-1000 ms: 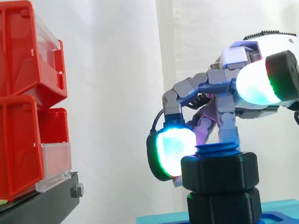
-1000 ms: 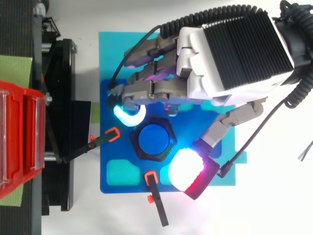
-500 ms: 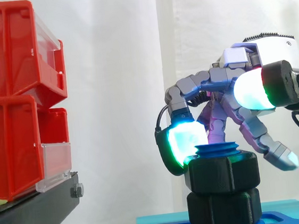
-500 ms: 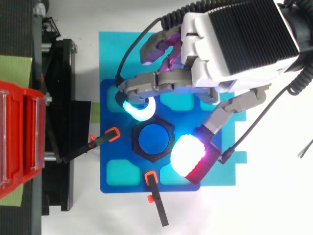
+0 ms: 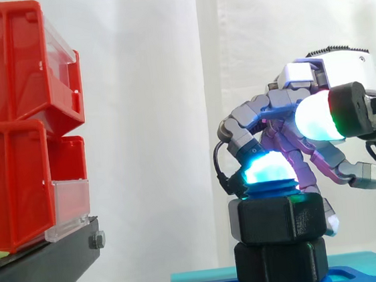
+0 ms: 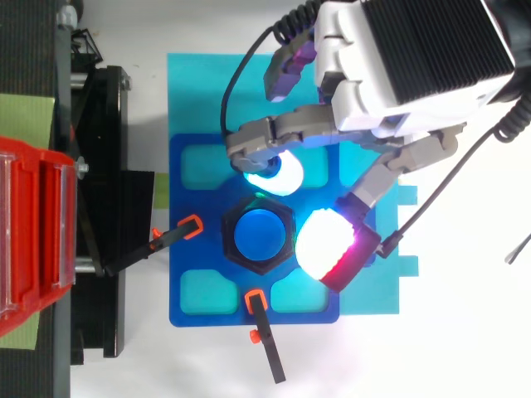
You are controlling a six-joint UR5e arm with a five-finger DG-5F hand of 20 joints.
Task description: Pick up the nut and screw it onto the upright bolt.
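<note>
Hand: the hand (image 6: 398, 75) hangs over the far side of the bolt, spread and pinching nothing.
Fingertip: one bent finger holds its cyan fingertip (image 5: 266, 168) behind the nut, at its far side.
Thumb: in the side view the thumb pad (image 6: 325, 247) looks to ride above the nut, so I read it as off it.
Other fingers: they fan out behind and to the side, touching nothing I can see.
Nut: the nut (image 5: 277, 219) is threaded on the bolt (image 6: 261, 234), a few blue threads showing above it. It sits just over a second nut (image 5: 281, 262) at the blue plate (image 6: 187, 249); I can't tell if the two touch.
Just changed: a second ago that fingertip was high at the nut's left. It has since swept round the rim to the far side, while the hand has pulled back.
Nut's turn: the faces seem to have rotated slightly; the height hardly moves.
Meaning: I judge this the end of one turning stroke. The pick-up is done, the screwing is partly done, and I expect to reset the finger for another stroke.
Watch: a pad at the far side could skid off the rim.
</note>
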